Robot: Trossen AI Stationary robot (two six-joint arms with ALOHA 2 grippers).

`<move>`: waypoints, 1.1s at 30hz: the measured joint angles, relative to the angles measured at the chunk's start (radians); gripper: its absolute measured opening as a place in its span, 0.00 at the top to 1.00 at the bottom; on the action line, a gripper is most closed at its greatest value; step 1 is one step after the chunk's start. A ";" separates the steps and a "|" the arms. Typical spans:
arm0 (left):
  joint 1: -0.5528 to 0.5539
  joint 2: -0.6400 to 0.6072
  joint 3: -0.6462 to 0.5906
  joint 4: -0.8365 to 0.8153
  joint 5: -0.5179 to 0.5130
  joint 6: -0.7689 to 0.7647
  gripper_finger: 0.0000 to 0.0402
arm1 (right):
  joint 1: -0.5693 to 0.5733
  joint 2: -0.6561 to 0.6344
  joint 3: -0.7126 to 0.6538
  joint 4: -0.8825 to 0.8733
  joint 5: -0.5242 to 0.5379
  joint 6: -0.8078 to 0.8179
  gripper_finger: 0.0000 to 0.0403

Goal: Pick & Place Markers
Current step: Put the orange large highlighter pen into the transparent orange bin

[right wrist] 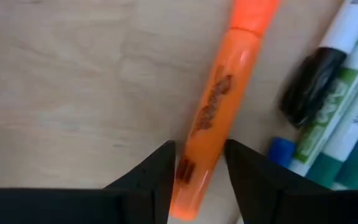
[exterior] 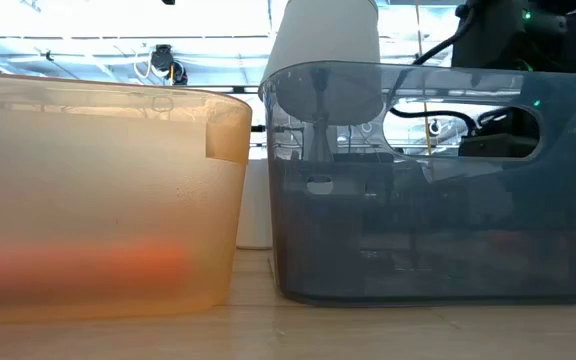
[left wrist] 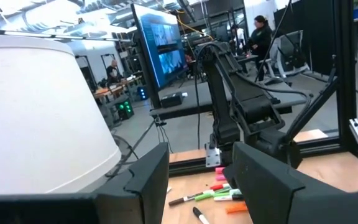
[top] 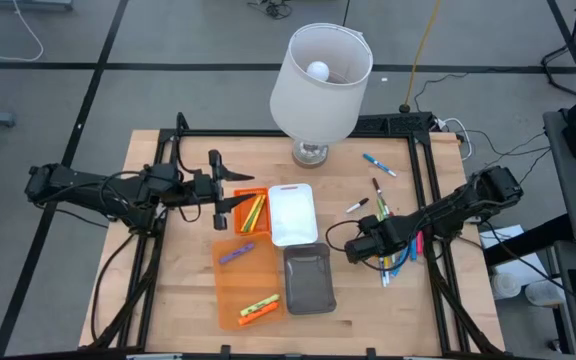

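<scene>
I am at the pick step: my right gripper (right wrist: 197, 171) is down over the pile of markers (top: 400, 250) on the right side of the table (top: 168, 290), and its two fingers straddle the near end of an orange highlighter (right wrist: 219, 112) lying flat on the wood. The jaws stand partly open with a sliver of room on either side of the barrel, so I judge nothing is gripped yet. The next move calls for closing squarely on that barrel and lifting straight up, because a black-capped marker (right wrist: 312, 84) and green pens lie just beside it and could be dragged along. My left gripper (top: 220, 190) hangs above the far end of the smaller orange tray (top: 230, 295), jaws partly apart with nothing between them; that tray already holds several markers, and the larger, nearer orange tray holds a purple one and more at its near end. The white tray (top: 293, 215) and grey tray (top: 308, 280) lie between my right arm and the orange ones, so the carry leftward must clear their rims. The lamp (top: 320, 85) stands at the far edge, well away from that path, and the near side of the table offers open wood.
</scene>
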 joint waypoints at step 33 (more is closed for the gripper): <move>-0.002 0.003 0.000 -0.057 0.067 -0.185 0.54 | 0.099 -0.274 0.006 0.431 0.641 -0.762 0.88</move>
